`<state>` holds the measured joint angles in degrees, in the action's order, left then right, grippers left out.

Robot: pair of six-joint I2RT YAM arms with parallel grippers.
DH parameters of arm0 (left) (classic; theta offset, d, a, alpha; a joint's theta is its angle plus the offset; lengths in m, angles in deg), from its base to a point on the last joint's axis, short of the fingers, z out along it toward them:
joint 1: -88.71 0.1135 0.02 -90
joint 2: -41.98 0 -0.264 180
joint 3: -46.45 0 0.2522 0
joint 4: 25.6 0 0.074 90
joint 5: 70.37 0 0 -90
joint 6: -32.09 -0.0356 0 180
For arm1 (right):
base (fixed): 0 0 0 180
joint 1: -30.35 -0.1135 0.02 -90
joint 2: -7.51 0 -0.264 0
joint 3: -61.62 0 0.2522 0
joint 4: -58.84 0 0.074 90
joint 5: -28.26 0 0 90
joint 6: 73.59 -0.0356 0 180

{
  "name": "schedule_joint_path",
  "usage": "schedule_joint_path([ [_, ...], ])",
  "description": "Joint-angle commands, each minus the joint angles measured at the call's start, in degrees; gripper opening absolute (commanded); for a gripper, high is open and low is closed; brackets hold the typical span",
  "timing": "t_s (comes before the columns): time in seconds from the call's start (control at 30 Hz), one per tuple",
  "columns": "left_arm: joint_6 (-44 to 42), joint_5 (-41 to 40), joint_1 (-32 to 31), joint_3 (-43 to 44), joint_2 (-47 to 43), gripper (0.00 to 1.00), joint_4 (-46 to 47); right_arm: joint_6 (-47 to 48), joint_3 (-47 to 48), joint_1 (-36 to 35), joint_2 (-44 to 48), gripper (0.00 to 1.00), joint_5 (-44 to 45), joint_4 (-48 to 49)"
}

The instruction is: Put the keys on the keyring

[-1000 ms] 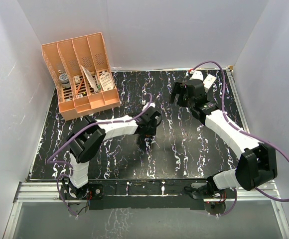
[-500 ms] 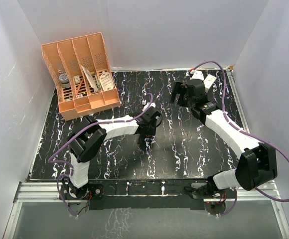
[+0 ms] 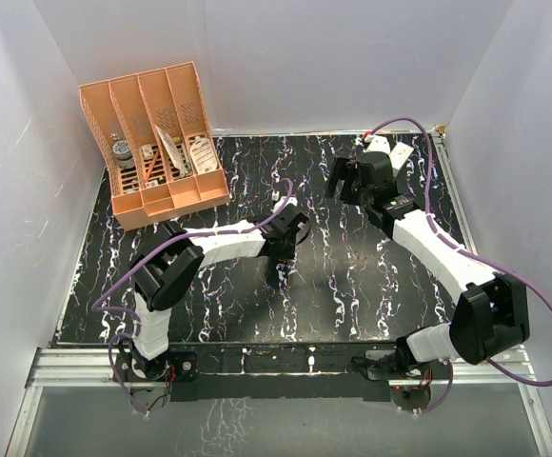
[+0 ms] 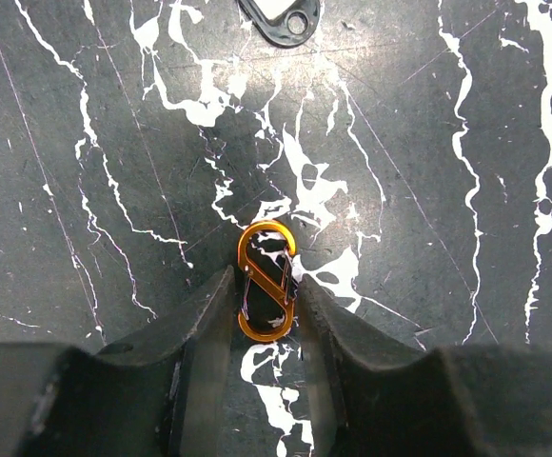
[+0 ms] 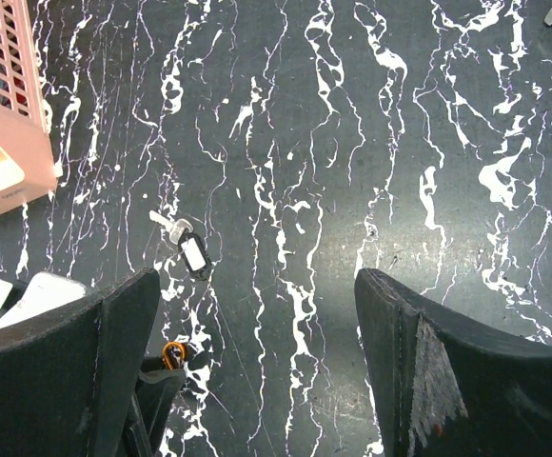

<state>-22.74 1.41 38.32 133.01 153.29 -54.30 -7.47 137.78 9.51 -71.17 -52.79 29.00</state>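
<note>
Pick-up step: left gripper (image 4: 268, 297) fingers closely flank the orange S-shaped keyring (image 4: 266, 282) mid-scene, contact uncertain, dark key (image 4: 281, 19) nearby; right gripper (image 5: 257, 319) spread wide, holding nothing; next, a firm pinch.

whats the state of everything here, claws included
keyring: flat on the table, nothing threaded on it
keys: flat on the table, apart from the keyring, untouched
left claw: narrowed around the keyring, a finger close on each side; cannot tell if it grips
right claw: wide open, empty, above the table
organizer: at the far left, slots holding items
</note>
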Motion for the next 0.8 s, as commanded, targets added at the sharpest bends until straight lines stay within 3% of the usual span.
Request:
schedule_joint_path([
  [0.0, 0.2, -0.6, -0.5, 2.2, 0.2, 0.30, -1.8, 1.0, 0.0, 0.4, 2.5, 0.83, -0.4, 2.9],
  [0.3, 0.1, -0.7, -0.5, 2.7, 0.6, 0.15, -2.4, 1.0, 0.0, 0.5, 2.5, 0.83, -0.5, 2.9],
  [0.77, -0.1, -0.7, -0.5, 3.7, 1.5, 0.11, -3.2, 1.2, 0.1, 0.7, 2.2, 0.83, -0.6, 2.9],
])
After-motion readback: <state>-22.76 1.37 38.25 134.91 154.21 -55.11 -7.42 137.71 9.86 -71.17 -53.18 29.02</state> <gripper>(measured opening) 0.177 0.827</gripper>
